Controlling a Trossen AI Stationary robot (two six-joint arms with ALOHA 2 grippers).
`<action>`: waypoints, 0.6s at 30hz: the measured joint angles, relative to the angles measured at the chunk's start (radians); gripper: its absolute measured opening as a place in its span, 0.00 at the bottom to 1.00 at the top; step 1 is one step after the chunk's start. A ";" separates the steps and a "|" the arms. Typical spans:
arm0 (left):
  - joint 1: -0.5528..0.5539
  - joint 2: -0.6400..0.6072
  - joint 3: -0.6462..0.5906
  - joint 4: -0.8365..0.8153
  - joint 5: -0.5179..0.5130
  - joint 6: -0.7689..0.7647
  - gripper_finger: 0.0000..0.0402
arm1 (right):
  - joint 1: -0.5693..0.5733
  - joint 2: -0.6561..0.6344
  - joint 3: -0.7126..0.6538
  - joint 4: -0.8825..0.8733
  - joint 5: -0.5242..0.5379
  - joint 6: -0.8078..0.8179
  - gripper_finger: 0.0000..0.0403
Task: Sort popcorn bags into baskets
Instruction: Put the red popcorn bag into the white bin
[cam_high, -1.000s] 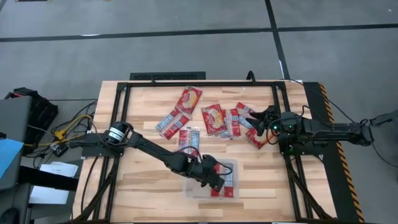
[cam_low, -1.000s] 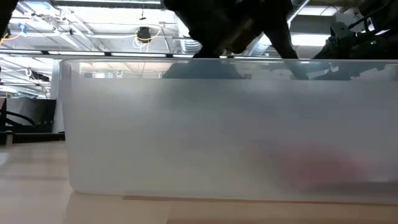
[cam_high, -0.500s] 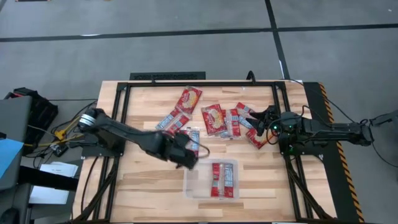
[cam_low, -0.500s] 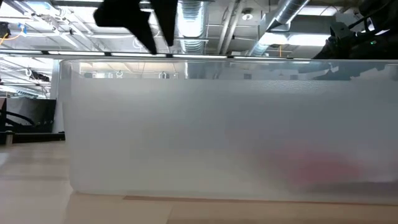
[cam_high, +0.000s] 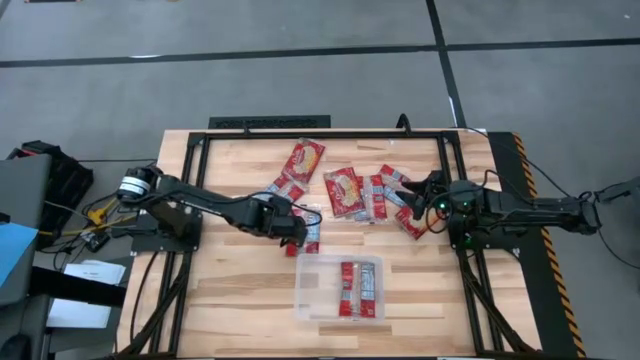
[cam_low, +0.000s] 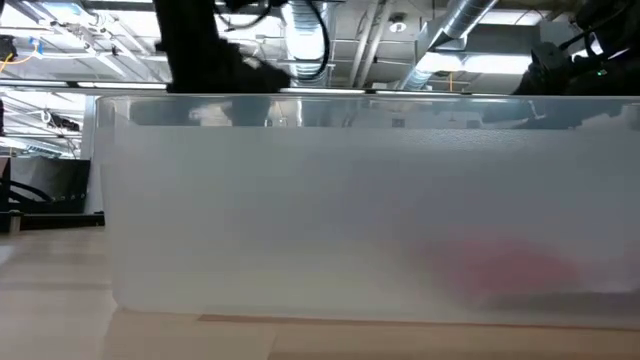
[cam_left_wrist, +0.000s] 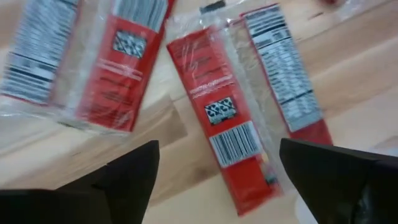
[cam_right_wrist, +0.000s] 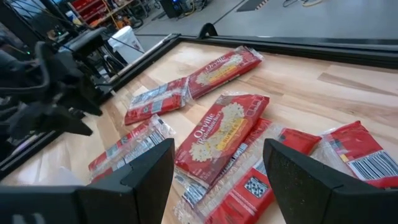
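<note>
The clear plastic bin (cam_high: 305, 300) sits near the table's near edge with one red packet (cam_high: 358, 286) lying flat inside; in the low view its wall (cam_low: 300, 220) fills the picture. My left gripper (cam_high: 298, 230) hangs open just beyond the bin's far left corner. Its fingers stand on either side of one printed strip of a red packet (cam_left_wrist: 227, 118), barcode side up, without touching it. The packet's second printed strip (cam_left_wrist: 280, 68) lies flat beside that one. My right gripper (cam_high: 408, 190) is open over the red packets (cam_right_wrist: 224, 134) on the right, touching none.
More red packets lie flat across the table's far half: one (cam_high: 305, 158) near the far rail, one (cam_high: 278, 192) left of centre, a cluster (cam_high: 350, 192) in the middle, one (cam_high: 412, 224) by the right arm. A black frame (cam_high: 300, 130) edges the table.
My left gripper has swung from over the bin toward the table's left and far side. It now hangs over the packet beyond the bin's far left corner. One packet lies in the bin where it was. The right arm has kept still.
</note>
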 joint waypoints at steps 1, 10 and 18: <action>0.009 0.000 -0.027 0.039 0.012 -0.001 0.80 | 0.000 0.000 0.000 -0.005 0.000 0.000 0.67; 0.083 0.001 -0.247 0.375 0.083 -0.029 0.80 | -0.001 0.000 0.000 -0.008 0.003 -0.003 0.67; 0.118 0.002 -0.357 0.602 0.126 -0.028 0.80 | -0.002 0.000 0.000 -0.008 0.005 -0.003 0.67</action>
